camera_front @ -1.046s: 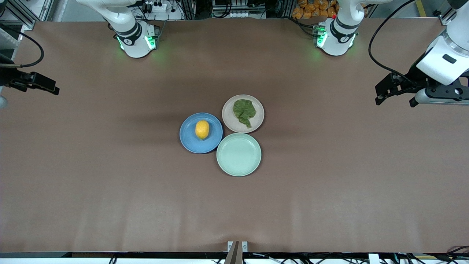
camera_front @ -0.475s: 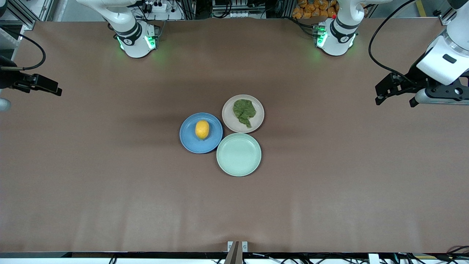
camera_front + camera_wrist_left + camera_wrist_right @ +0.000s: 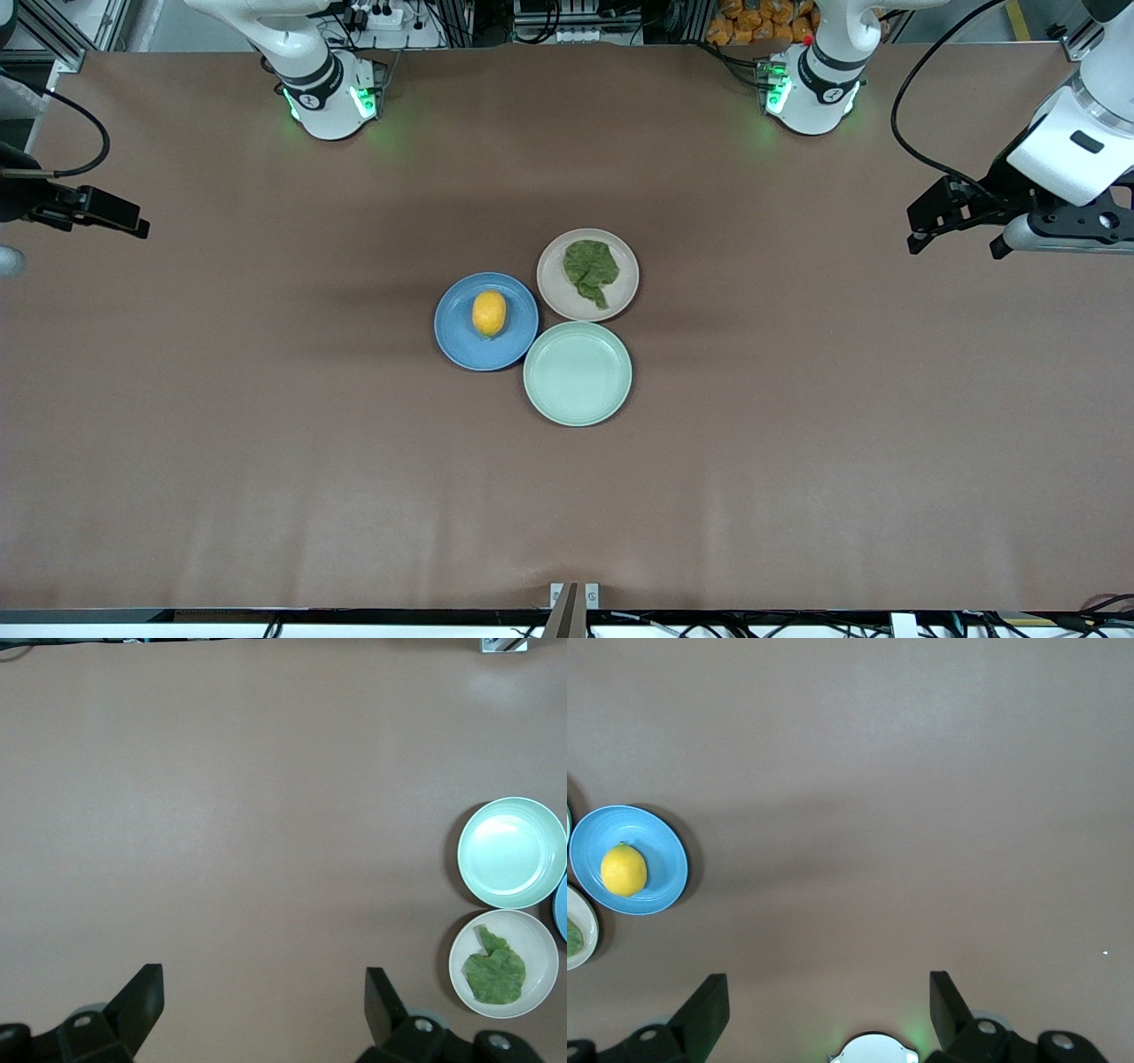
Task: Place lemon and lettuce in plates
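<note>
The small oval yellow lemon (image 3: 489,314) stays on the round blue plate (image 3: 456,341) and the wrinkly green lettuce leaf (image 3: 591,268) on the beige plate (image 3: 622,292). Only the right end effector (image 3: 115,216) has drifted slightly at the counter (image 3: 266,461) edge; the left end effector (image 3: 957,232) waits (both spread, empty), so the task looks finished.

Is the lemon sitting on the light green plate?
No, the lemon lies on the blue plate, while the mint-green plate beside it holds nothing.

The right gripper (image 3: 829,1005) hangs over bare brown counter (image 3: 904,788), jaws spread wide and empty. Well apart from it, the lemon (image 3: 624,870) lies in the blue plate (image 3: 666,855).
</note>
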You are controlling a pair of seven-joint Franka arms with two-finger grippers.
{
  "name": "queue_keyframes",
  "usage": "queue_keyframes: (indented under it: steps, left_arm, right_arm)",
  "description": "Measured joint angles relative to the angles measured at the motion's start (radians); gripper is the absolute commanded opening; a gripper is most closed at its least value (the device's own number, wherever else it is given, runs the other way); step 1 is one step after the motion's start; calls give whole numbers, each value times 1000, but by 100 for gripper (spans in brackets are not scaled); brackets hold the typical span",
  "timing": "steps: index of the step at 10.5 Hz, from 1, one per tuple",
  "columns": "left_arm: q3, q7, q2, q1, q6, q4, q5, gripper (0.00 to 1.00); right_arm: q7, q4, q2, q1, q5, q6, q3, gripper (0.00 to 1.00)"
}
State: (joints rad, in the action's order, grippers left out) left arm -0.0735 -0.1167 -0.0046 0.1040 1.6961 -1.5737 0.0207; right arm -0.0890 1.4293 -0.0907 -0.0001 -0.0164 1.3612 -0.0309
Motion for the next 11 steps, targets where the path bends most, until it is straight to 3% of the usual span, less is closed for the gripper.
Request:
queue_keyframes:
  steps: [11]
  left_arm:
    - [0,0,1,0,-1,0,0,100]
  right_arm:
    - [0,-5,-2,0,0,27,-2,100]
